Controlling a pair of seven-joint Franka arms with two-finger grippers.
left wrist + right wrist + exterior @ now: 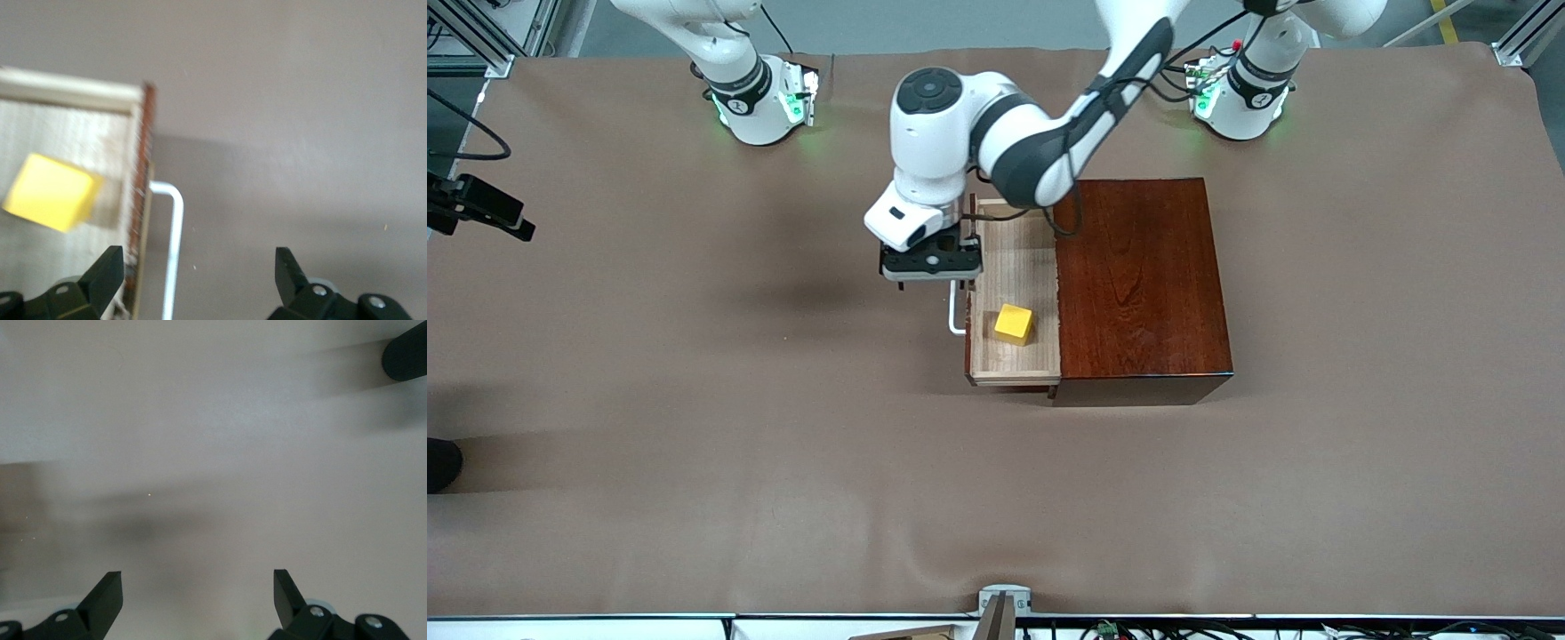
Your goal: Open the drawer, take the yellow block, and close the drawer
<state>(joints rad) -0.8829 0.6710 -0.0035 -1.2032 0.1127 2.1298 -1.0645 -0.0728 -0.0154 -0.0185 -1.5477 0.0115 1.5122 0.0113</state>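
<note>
Right arm: its white base stands at its own end of the brown cloth-covered tabletop and waits. The right claw is partly seen at the left edge of the front view; its wrist camera shows the black fingers spread wide over bare cloth, holding nothing.

Left claw, black-fingered on a white wrist: the left arm reaches across the box and hangs the claw over the white U-shaped bar handle. The left wrist view has the fingers spread, one to each side of the bar, touching neither. Judged: spread because the pull is finished and the handle let go, leaving the claw free for the cube.

Wide shallow drawer with pale light-wood inside: slid out toward the right arm's end of the tabletop, its floor bare to reach from above.

Small bright yellow cube: lies on the drawer floor, in the part nearer the front camera, turned slightly askew to the walls, just beside the front panel. Untouched.

Glossy dark reddish-brown wooden box: houses the drawer; its weight presumably kept it put.
</note>
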